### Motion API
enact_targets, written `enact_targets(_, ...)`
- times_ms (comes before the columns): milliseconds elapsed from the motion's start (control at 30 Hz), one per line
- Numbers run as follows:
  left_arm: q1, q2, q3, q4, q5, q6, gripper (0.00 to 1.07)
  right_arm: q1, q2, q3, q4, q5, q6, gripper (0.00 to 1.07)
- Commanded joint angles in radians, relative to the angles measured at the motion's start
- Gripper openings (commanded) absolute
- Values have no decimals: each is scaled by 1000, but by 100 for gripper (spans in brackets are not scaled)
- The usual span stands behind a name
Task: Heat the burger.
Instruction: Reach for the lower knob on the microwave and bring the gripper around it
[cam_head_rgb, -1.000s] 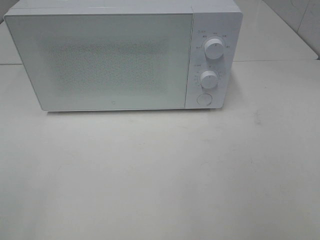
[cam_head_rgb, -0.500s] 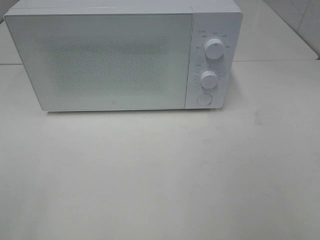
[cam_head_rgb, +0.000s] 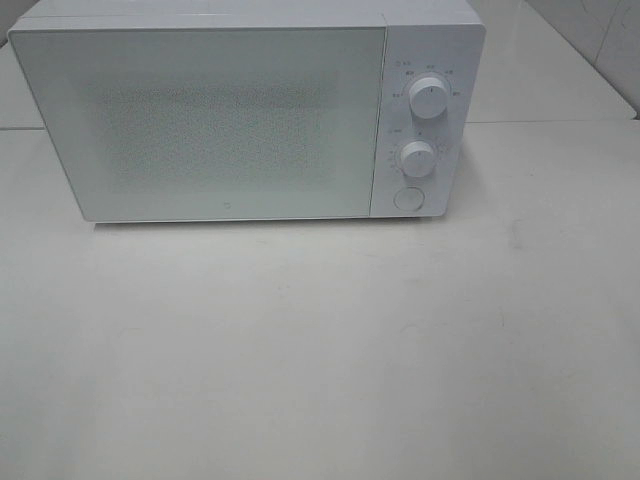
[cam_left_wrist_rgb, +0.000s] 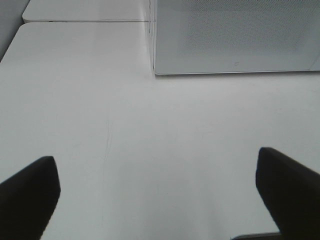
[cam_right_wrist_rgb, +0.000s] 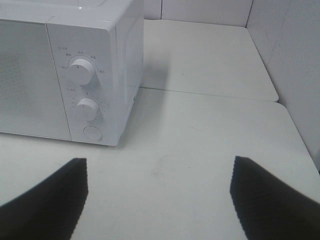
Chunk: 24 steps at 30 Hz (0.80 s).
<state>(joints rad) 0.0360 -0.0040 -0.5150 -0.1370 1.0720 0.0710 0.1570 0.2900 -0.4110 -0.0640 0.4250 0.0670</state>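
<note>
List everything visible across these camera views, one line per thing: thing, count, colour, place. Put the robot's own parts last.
Microwave: one, white, at the back of the table, door closed.
Upper knob: one, white, on the microwave's control panel to the right of its door.
Lower knob: one, white, directly below the upper knob.
Round button: one, white, below the lower knob.
Table: one surface of joined tops, white, under and in front of the microwave.
Tiled wall: one, pale, behind the table on the right.
Burger: none in view.
Left gripper: one, dark fingers, open over bare table, holding nothing.
Right gripper: one, dark fingers, open over bare table, holding nothing.
</note>
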Motion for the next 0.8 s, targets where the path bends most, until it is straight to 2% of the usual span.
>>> enact_targets(33, 2, -23, -1, -3, 2, -5, 100, -2, 34, 24, -2, -94, 8, 76)
enact_targets(467, 2, -23, -1, -3, 2, -5, 100, -2, 262, 37, -2, -360, 7, 76)
enact_targets(800, 2, -23, -1, -3, 2, -5, 100, -2, 514, 69, 2, -809, 8, 76)
